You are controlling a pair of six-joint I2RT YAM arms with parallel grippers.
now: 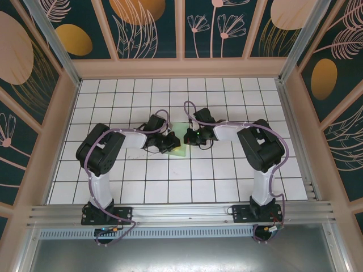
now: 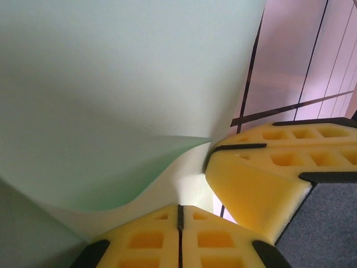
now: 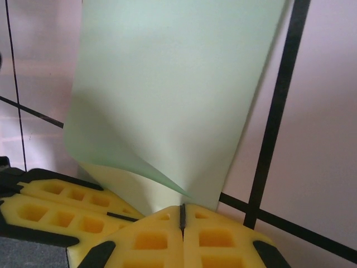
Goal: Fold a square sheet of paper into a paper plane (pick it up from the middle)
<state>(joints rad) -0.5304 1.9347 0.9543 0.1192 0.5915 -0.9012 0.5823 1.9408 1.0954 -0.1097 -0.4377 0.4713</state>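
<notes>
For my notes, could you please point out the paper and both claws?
paper (image 3: 167,84), right wrist view, sheet's middle
left claw (image 2: 179,215), left wrist view, fingertip seam
right claw (image 3: 182,215), right wrist view, fingertip seam

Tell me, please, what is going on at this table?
Two robot arms are working on a pale green sheet of paper near the middle of the tiled table. The left jaws and the right jaws are both shut on it, pinching side by side, and the paper curls where they grip. No plane shape shows yet.
</notes>
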